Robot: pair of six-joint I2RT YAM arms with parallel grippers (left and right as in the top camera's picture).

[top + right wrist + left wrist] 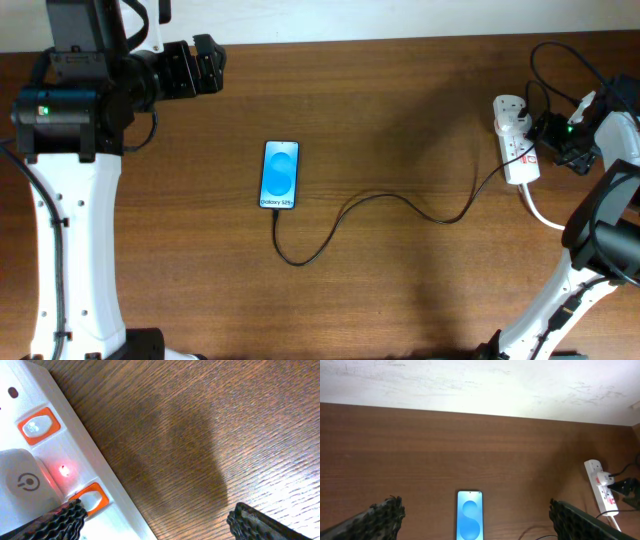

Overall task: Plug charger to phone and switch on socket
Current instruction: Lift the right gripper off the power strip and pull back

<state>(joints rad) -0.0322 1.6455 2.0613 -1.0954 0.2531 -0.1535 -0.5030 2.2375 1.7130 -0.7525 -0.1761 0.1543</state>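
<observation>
The phone (280, 175) lies flat in the middle of the table with its blue screen lit, and shows between my left fingers as phone (470, 521). The black charger cable (380, 197) runs from the phone's near edge in a loop and across to the white socket (517, 140) at the far right. My left gripper (205, 65) hovers open at the back left, well away from the phone. My right gripper (157, 515) is open right at the socket (100, 475). One of its fingers (55, 522) sits beside an orange switch (90, 497). A red lamp (63, 470) glows.
A white plug head (17, 485) with a power symbol sits in the socket, next to another orange switch (39, 425). A thick white cord (540, 212) leaves the socket toward the right arm's base. A pale wall (480, 385) borders the table's far edge.
</observation>
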